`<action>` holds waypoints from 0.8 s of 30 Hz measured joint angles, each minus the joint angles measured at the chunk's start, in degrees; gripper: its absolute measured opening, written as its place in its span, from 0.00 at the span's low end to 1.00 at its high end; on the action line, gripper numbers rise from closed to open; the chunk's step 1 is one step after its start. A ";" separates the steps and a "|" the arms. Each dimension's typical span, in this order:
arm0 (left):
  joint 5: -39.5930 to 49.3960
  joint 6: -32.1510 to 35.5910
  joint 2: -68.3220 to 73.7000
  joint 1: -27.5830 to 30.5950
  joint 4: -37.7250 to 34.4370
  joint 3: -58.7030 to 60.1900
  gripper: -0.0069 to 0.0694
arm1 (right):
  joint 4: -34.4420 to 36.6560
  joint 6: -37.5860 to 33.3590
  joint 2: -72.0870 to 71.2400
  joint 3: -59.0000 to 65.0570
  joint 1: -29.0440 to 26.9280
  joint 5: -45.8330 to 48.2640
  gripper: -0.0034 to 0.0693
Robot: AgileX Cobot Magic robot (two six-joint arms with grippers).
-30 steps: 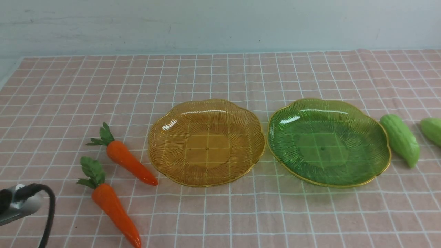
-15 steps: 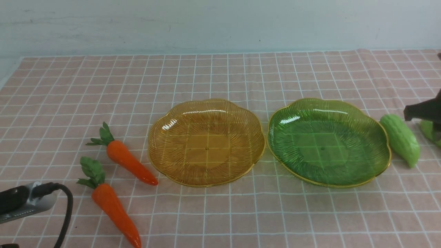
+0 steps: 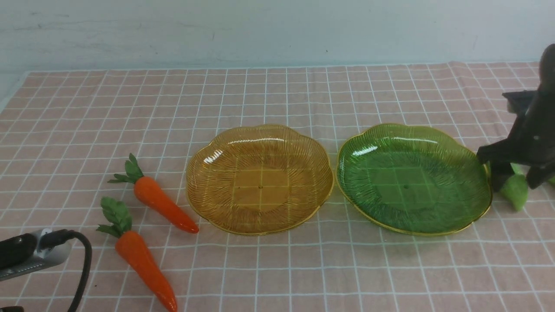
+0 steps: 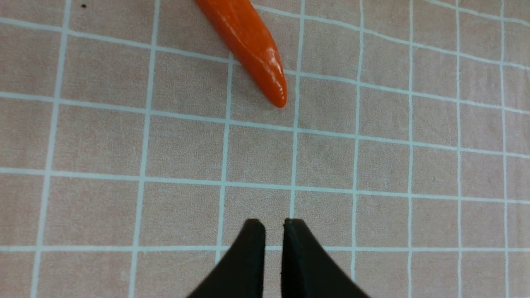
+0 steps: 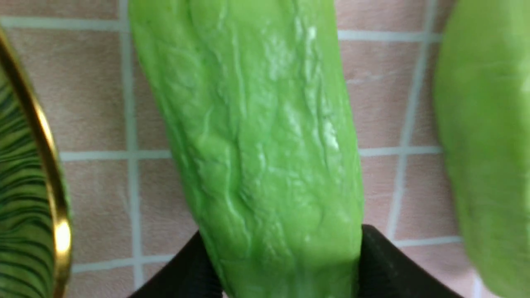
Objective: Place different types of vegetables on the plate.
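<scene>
**A:** So, front camera first: what is in the two plates?

**B:** Nothing. The amber plate (image 3: pixel 260 182) and the green plate (image 3: pixel 407 182) sit side by side on the checked cloth (image 3: pixel 277 95), almost touching, and both are empty.

**A:** And the vegetables?

**B:** Two carrots lie left of the amber plate. The far carrot (image 3: pixel 162 203) has its tip just beside the rim, and the near carrot (image 3: pixel 145 264) is closer to the camera. A gourd (image 3: pixel 514 193) lies on the cloth just right of the green plate. The right gripper (image 3: pixel 517 184) is down over it, jaws spread to either side.

**A:** Left wrist camera?

**B:** The left gripper (image 4: pixel 274 225) hovers over bare cloth. Its jaws are barely parted, with a thin slit between them, and they hold nothing. The orange tip of a carrot (image 4: pixel 252 45) lies well apart from the jaws. I cannot tell which carrot it is.

**A:** Right wrist camera?

**B:** The gourd fills the frame, resting on the cloth between the black fingers (image 5: pixel 385 265). The jaws stand wide, one finger against each flank. I cannot tell if they are pressing on it. The green plate's gold rim is close on one side and a second gourd (image 5: pixel 484 145) on the other. Neither touches the first gourd.
</scene>
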 joint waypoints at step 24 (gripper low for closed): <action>-1.14 -1.19 0.00 0.00 0.00 0.00 0.24 | 14.17 -3.19 0.07 -11.34 17.20 5.37 0.85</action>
